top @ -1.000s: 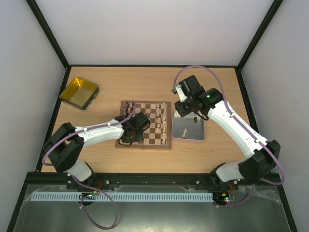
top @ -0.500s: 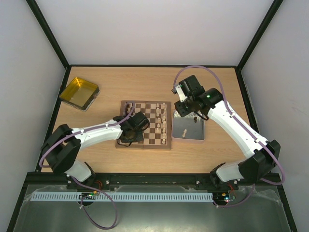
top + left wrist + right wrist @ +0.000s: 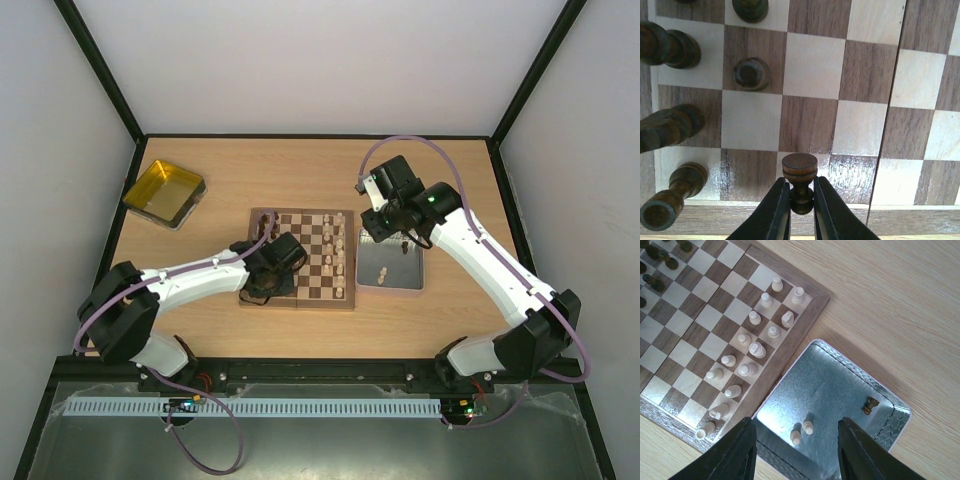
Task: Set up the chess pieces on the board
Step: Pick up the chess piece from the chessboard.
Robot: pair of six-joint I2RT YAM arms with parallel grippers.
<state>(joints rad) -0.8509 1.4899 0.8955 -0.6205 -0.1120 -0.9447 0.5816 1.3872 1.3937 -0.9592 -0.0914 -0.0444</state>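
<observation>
from above, the left claw (image 3: 268, 272) is hanging over the board's (image 3: 320, 298) left half, and the right claw (image 3: 392, 228) is hovering over the grey tray (image 3: 405, 278) just off the board's right edge. in the left wrist view, the claw (image 3: 801, 194) is clamping a dark pawn (image 3: 799, 169) by its round head at the board's near rim. in the right wrist view, the claw (image 3: 796, 430) is standing apart, gripping nothing, above two pale pieces (image 3: 808, 427) sitting in the tray.
</observation>
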